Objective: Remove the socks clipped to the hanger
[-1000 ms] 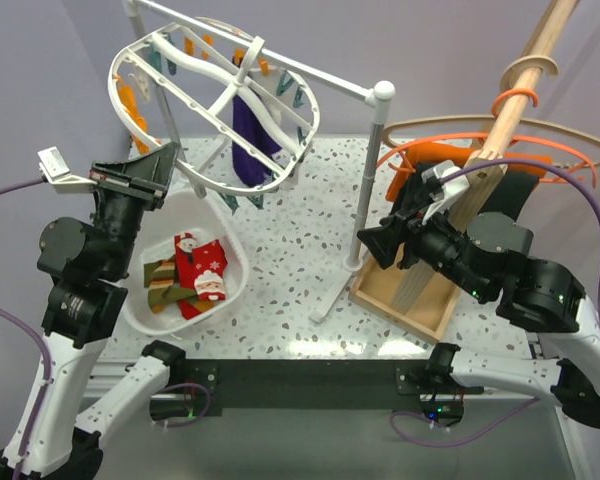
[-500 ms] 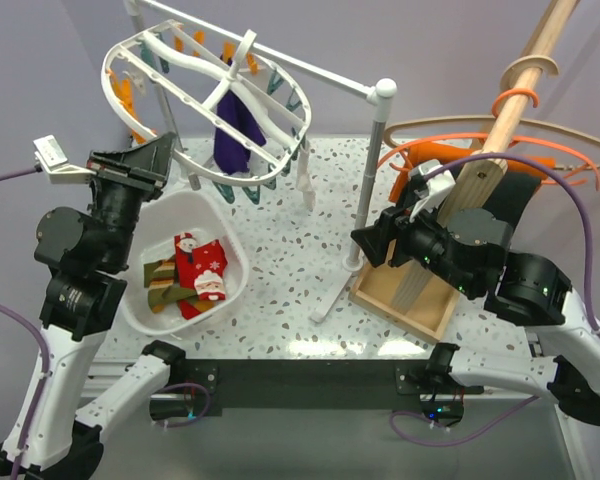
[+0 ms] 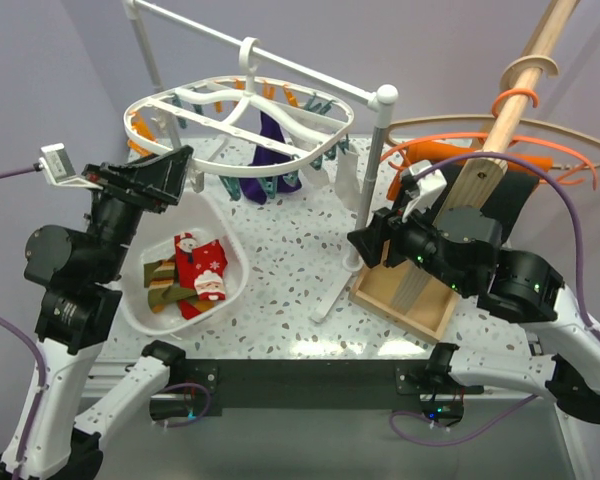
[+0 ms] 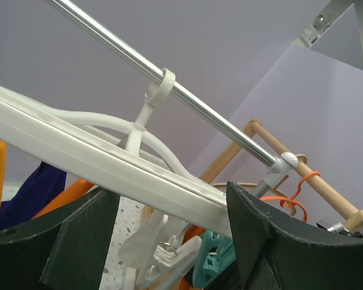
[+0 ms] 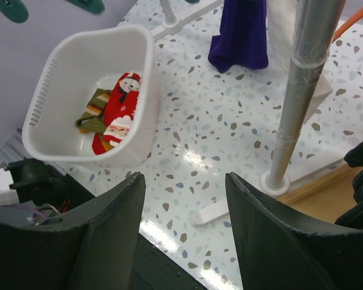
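The white oval hanger (image 3: 156,101) hangs almost level from the rail by its hook. A dark purple sock (image 3: 271,150) and a white sock (image 3: 348,170) dangle from its clips. My left gripper (image 3: 175,168) is at the hanger's near-left rim, open. In the left wrist view the rim (image 4: 78,154) crosses the wide gap at my left gripper (image 4: 169,190), with the purple sock (image 4: 30,193) below it. My right gripper (image 3: 363,245) hovers open over the table beside the stand's pole, its jaws (image 5: 184,178) empty. Red Santa socks (image 3: 202,265) and striped socks (image 3: 160,282) lie in the white basin (image 3: 235,262).
The rail stand's pole (image 5: 299,90) rises just beside my right gripper, its foot on the speckled table. A wooden tray (image 3: 405,295) with a slanted wooden pole and thin orange and wooden hangers (image 3: 500,140) fills the right side. The basin (image 5: 148,66) sits at the near left.
My left gripper's jaws have opened wide. The hanger swung from a steep tilt back to nearly level, carrying the purple and white socks rightward. The right gripper edged slightly left.
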`<state>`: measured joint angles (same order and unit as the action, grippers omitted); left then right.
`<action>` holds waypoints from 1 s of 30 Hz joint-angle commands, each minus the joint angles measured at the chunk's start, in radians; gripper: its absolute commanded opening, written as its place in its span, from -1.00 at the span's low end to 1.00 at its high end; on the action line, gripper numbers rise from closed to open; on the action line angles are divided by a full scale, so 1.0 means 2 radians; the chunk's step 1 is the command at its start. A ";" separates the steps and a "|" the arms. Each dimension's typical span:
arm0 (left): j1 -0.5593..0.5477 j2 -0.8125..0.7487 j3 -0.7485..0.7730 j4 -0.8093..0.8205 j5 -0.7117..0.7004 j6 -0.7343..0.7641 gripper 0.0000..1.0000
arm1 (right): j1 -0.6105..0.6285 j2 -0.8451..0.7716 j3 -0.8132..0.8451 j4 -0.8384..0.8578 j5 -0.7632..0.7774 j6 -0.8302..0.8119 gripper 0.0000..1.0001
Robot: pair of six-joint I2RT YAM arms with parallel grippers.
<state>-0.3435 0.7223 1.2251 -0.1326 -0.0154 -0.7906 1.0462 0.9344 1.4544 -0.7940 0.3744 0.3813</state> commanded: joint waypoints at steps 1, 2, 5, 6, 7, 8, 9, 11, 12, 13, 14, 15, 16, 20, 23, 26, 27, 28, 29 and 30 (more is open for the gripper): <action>-0.001 -0.027 -0.005 0.024 0.033 0.073 0.54 | -0.002 0.004 0.008 0.000 -0.002 0.002 0.20; -0.001 -0.032 -0.006 0.017 0.034 0.091 0.55 | -0.001 0.003 0.008 -0.001 0.000 0.003 0.20; -0.002 -0.055 -0.017 0.010 0.047 0.124 0.59 | -0.002 0.004 0.008 -0.004 0.003 0.003 0.20; -0.003 -0.064 -0.021 0.010 0.051 0.131 0.59 | -0.001 0.004 0.010 -0.006 0.005 0.002 0.20; -0.010 -0.068 -0.025 0.003 0.058 0.143 0.58 | -0.002 0.004 0.012 -0.009 0.008 0.002 0.21; -0.014 -0.072 -0.027 0.000 0.063 0.151 0.58 | -0.001 0.007 0.013 -0.013 0.010 0.001 0.21; -0.022 -0.080 -0.030 0.000 0.068 0.159 0.58 | -0.001 0.008 0.015 -0.016 0.011 0.001 0.21; -0.031 -0.090 -0.040 -0.007 0.086 0.189 0.59 | -0.001 0.008 0.015 -0.018 0.014 0.001 0.21; -0.038 -0.101 -0.044 -0.012 0.090 0.200 0.57 | -0.001 0.007 0.013 -0.018 0.015 0.002 0.21; -0.042 -0.107 -0.058 -0.018 0.097 0.215 0.55 | -0.002 0.007 0.011 -0.018 0.017 0.002 0.21; -0.045 -0.114 -0.066 -0.023 0.100 0.221 0.53 | -0.002 0.006 0.009 -0.016 0.021 0.003 0.21; -0.050 -0.129 -0.075 -0.024 0.104 0.227 0.51 | -0.002 0.006 0.005 -0.016 0.021 0.004 0.21; -0.051 -0.136 -0.095 -0.026 0.115 0.236 0.51 | -0.002 0.006 0.003 -0.014 0.022 0.004 0.21; -0.068 -0.166 -0.135 -0.031 0.129 0.253 0.51 | -0.002 0.008 -0.005 -0.012 0.027 0.006 0.22; -0.074 -0.189 -0.149 -0.042 0.143 0.270 0.51 | -0.001 0.011 -0.011 -0.012 0.030 0.007 0.22; -0.074 -0.202 -0.186 -0.030 0.167 0.263 0.51 | -0.002 0.013 -0.018 -0.009 0.031 0.009 0.22; -0.074 -0.202 -0.207 -0.026 0.173 0.261 0.51 | -0.002 0.013 -0.020 -0.007 0.031 0.010 0.22; -0.074 -0.199 -0.218 -0.015 0.187 0.253 0.51 | -0.002 0.014 -0.022 -0.006 0.031 0.009 0.22; -0.074 -0.188 -0.229 -0.012 0.193 0.251 0.51 | -0.002 0.015 -0.025 -0.004 0.030 0.010 0.22; -0.074 -0.181 -0.249 -0.010 0.212 0.253 0.50 | -0.002 0.016 -0.026 -0.003 0.028 0.010 0.22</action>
<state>-0.4870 0.3130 0.8223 -0.1871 0.2977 -0.2962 1.0462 0.9592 1.4166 -0.8169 0.4099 0.3878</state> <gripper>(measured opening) 0.757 0.611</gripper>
